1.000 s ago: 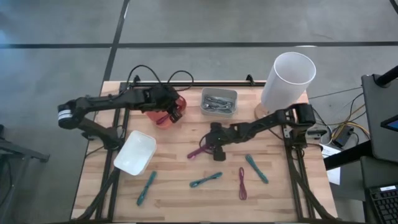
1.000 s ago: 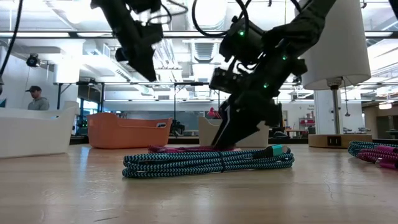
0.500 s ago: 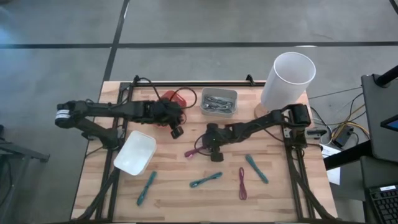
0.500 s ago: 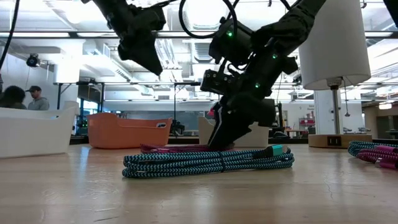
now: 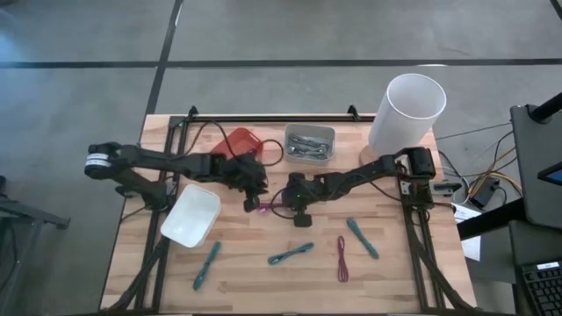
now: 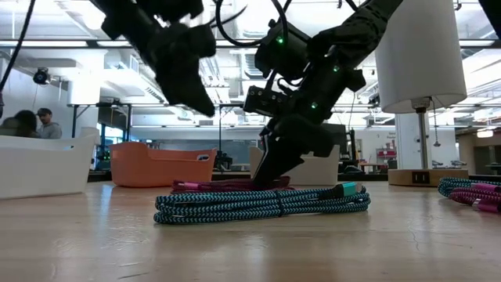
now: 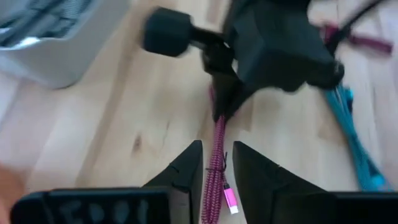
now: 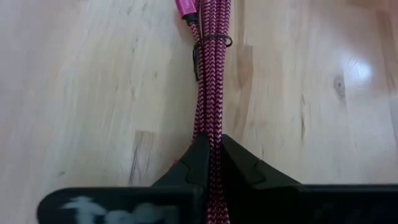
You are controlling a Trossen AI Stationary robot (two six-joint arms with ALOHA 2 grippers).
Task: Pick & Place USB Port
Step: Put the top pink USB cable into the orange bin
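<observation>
A coiled pink USB cable (image 5: 269,204) lies on the wooden table near its middle. My right gripper (image 8: 210,138) is shut on the end of the cable that points toward the table's right. In the low view it (image 6: 268,174) comes down onto the cable (image 6: 227,186). My left gripper (image 7: 216,148) hovers open over the cable's other end, a finger on either side of it (image 7: 217,180), and it stands above the table (image 6: 200,98). My right gripper pinches the bundled strands (image 8: 209,127) between its two fingers, near the bundle's right end. The fingers slant down from the table's right and lie along the cable. The cable rests flat on the table, its tie (image 8: 208,40) and plug (image 8: 186,7) beyond the fingertips.
A red bin (image 5: 241,140) and a grey tray (image 5: 309,143) stand at the back, a white bin (image 5: 191,216) at the left, a tall white cylinder (image 5: 407,110) at the back right. Teal cables (image 5: 291,254) (image 5: 362,237) (image 5: 206,263) and another pink cable (image 5: 341,259) lie nearer.
My left gripper has come away from the red bin, going toward the table's right and near edge and down over the pink cable's left end. My right gripper has shut on the cable and shifted slightly toward the table's left with it.
</observation>
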